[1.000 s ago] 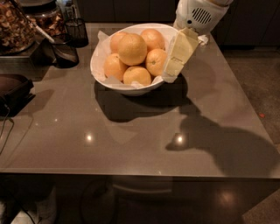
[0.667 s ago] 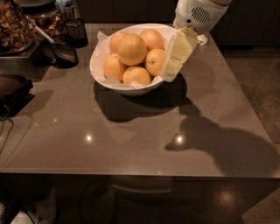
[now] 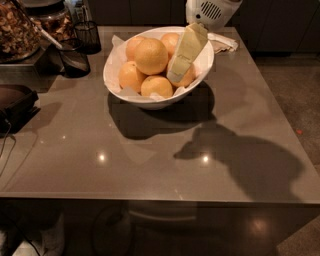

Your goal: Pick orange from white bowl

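The white bowl [image 3: 150,100] stands on the grey table toward the back middle, lined with white paper and holding several fruits. The orange [image 3: 151,56], the largest and palest, rests on top of the pile at the centre-left. My gripper [image 3: 175,77], cream-coloured, slants down from the white arm housing [image 3: 210,11] at the top right. Its tip is above the bowl, in front of a smaller fruit [image 3: 187,76] on the right side, just right of the orange. It holds nothing that I can see.
Two dark mesh cups [image 3: 75,59] [image 3: 89,36] stand left of the bowl. A container of dried brown pieces [image 3: 17,27] sits at the far left, with a dark object [image 3: 15,102] below it. Crumpled paper [image 3: 222,42] lies behind the bowl at the right.
My gripper has moved left, from the bowl's right rim to above the bowl beside the orange. The bowl and fruits have not moved.
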`<control>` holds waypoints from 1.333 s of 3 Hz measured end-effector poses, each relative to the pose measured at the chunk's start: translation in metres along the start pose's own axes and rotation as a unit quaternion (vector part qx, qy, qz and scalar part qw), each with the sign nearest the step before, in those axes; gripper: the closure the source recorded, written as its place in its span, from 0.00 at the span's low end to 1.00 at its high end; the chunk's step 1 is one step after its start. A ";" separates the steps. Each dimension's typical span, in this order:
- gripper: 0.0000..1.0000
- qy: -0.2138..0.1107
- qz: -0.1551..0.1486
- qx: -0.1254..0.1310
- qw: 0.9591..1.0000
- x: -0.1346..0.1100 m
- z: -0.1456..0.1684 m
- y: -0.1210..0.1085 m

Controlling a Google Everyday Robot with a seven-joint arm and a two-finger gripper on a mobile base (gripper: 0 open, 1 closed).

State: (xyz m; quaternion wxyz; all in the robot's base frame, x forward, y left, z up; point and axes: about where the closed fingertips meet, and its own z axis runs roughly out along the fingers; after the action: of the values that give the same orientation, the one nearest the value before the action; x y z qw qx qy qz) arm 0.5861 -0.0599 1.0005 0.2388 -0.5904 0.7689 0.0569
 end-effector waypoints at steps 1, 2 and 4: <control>0.07 -0.010 -0.006 0.000 1.000 -0.023 0.008 -0.016; 0.06 -0.016 -0.004 -0.002 1.000 -0.034 0.015 -0.027; 0.14 -0.015 0.011 -0.006 1.000 -0.037 0.032 -0.043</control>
State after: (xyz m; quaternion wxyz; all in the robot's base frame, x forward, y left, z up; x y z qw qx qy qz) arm 0.6430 -0.0286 0.9970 0.2458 -0.5828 0.7711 0.0728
